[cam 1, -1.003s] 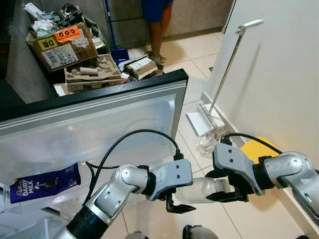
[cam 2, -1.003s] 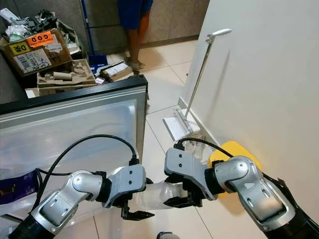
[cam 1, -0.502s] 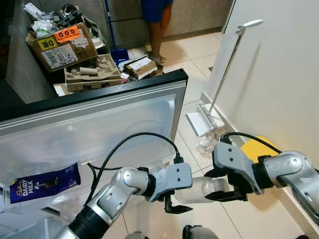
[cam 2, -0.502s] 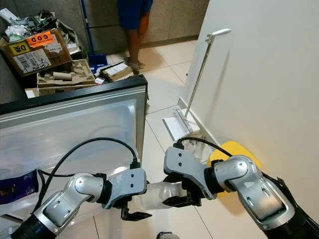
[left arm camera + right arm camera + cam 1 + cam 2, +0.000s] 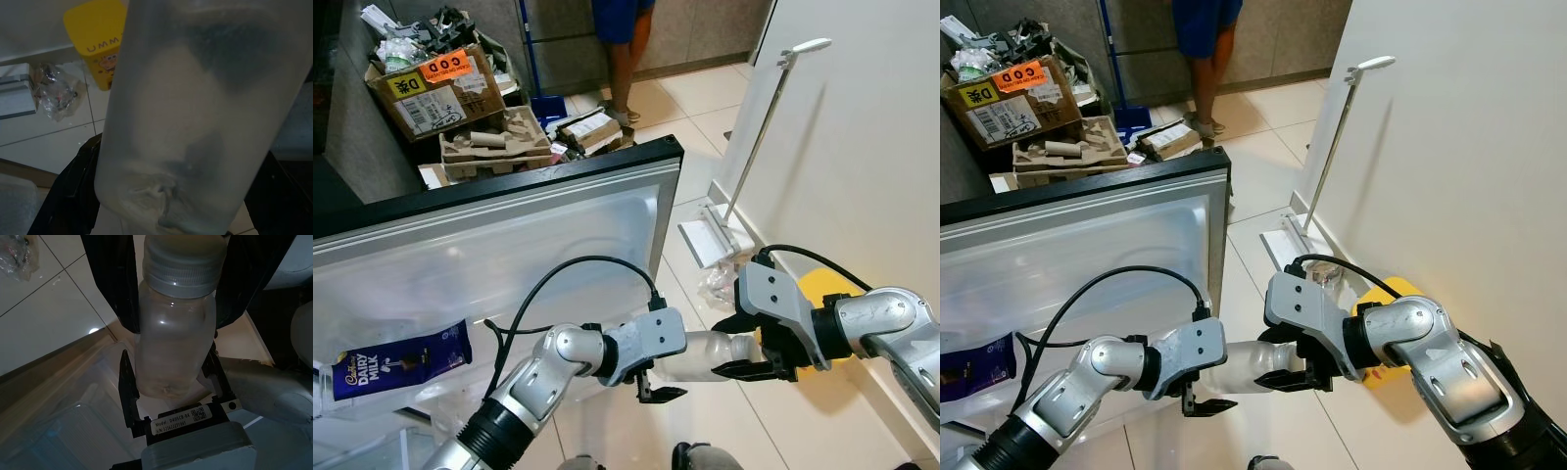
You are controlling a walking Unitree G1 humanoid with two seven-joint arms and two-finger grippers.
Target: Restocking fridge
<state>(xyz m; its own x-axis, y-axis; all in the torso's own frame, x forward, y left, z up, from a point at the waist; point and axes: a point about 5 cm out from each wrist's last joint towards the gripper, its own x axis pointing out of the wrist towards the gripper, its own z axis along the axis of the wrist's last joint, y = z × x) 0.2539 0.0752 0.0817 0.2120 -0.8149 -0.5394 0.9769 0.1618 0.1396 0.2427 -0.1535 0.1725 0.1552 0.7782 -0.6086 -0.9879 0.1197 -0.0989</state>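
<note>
A translucent white bottle (image 5: 703, 351) with a grey screw cap (image 5: 183, 262) lies level between my two grippers, low over the floor tiles in front of the open fridge door (image 5: 509, 245). My right gripper (image 5: 744, 364) is shut on its cap end. My left gripper (image 5: 658, 388) is open around its base, with a black finger (image 5: 128, 382) spaced off each side. A purple Dairy Milk chocolate bar (image 5: 401, 360) rests in the door at the left.
A yellow box (image 5: 818, 289) and a crumpled plastic bag (image 5: 717, 284) sit by the white wall on the right, where a long-handled dustpan (image 5: 710, 235) leans. Cardboard boxes of rubbish (image 5: 440, 83) and a person's legs (image 5: 622, 59) are beyond the door.
The right gripper has risen a little and the left one has come down a little. The left gripper is still open around the bottle's base.
</note>
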